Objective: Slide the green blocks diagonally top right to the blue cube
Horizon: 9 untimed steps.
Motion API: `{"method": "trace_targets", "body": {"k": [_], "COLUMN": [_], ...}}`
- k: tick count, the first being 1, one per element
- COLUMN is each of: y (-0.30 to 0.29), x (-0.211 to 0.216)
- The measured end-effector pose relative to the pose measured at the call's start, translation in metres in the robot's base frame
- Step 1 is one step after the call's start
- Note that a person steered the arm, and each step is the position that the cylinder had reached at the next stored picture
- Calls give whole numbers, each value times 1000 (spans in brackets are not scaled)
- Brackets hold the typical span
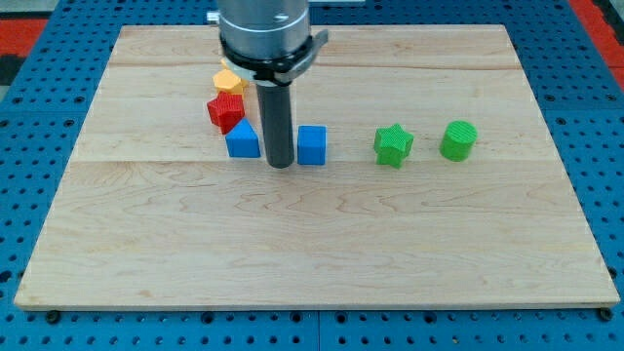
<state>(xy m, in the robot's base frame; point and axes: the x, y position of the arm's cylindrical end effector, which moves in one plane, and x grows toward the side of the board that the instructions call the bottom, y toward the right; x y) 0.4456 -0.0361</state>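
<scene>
Red block [224,111], orange block [227,81].

A pale wooden board [322,253] lies on a blue perforated table [29,146].

Two green blocks and a blue cube on the wooden board

The green star-shaped block [393,145] lies flat right of the board's centre, its points spread outward and its top face level. Just to its right, apart from it with a narrow strip of wood showing between them, stands the green cylinder [457,140], upright with its round top face showing. Both have ribbed, printed-looking sides. The blue cube [311,145] sits to the left of the star, near it but not touching, roughly in the same row as the two green blocks; it rests square on the board with one face toward the view's bottom.
</scene>
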Motion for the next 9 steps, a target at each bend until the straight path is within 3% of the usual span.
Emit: {"method": "trace_targets", "body": {"k": [1, 4, 8, 9], "y": [26, 211, 265, 325], "x": [1, -23, 1, -2]}}
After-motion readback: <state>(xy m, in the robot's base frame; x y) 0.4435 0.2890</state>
